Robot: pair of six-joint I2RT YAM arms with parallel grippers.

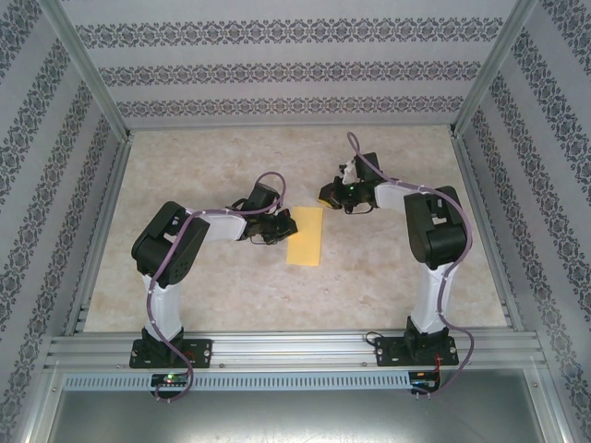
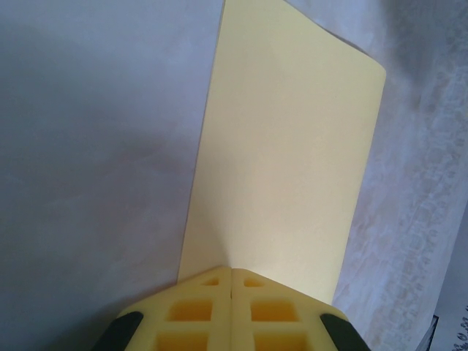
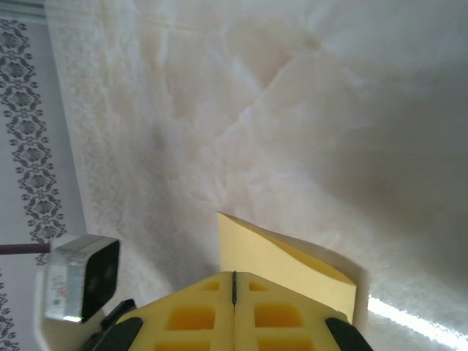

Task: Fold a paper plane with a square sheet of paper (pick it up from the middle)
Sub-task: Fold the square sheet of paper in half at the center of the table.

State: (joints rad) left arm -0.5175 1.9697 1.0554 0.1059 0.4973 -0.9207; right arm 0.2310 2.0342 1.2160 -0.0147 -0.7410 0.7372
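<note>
The square sheet of paper (image 1: 305,236) lies on the table folded in half, a yellow upright rectangle between the arms. My left gripper (image 1: 283,228) is at its left edge. In the left wrist view the paper (image 2: 285,161) spreads away from my shut left gripper (image 2: 231,269), and a faint crease starts at the tips. My right gripper (image 1: 330,196) hovers by the paper's top right corner. In the right wrist view the right gripper (image 3: 234,275) is shut with a hairline slit. The folded paper (image 3: 281,256) lies just beyond it, its two layers gaping at one end. No paper plane shape shows.
The pale marbled tabletop (image 1: 203,277) is walled by patterned panels on three sides. An aluminium rail (image 1: 295,351) runs along the near edge with both arm bases on it. The left arm's wrist camera housing (image 3: 80,278) sits close to the right gripper's left.
</note>
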